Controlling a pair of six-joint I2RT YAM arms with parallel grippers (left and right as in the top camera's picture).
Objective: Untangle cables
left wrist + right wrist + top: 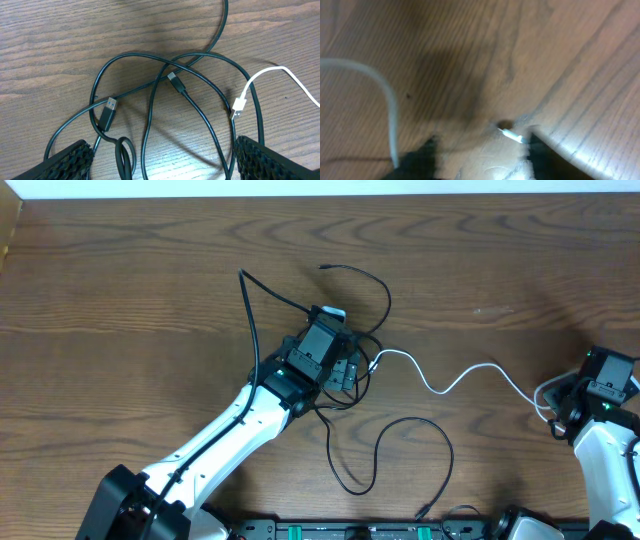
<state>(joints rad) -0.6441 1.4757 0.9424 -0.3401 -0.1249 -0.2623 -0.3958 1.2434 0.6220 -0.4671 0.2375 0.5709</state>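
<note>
The left gripper point(165, 150) is wide open. It holds nothing. Its two black fingers point(70, 160) hang well above the table point(120, 280), one on each side of the knot.

Right under it lie the black cables point(132, 54). They loop over each other many times, so this part is a real mess. A flat black plug point(107, 114) lies near the left finger. A small black plug point(174, 80) lies in the middle, where the loops cross. A white plug point(239, 106) lies near the right finger, and it touches or crosses a black loop there.

From that plug, the white cable point(440, 388) runs in a wavy line across the table to the right gripper point(480, 155), far off at the right side. That picture is blurry. The gripper's fingers look apart, with bare wood between them, so it seems open and not pinching anything. A bit of white cable runs down by one finger, and a small white tip lies by the other.

I think the job is about half done. The white cable is pulled out long and lies mostly free. The black cables are not sorted yet. One end of the white cable also has to come away from the black loops.
</note>
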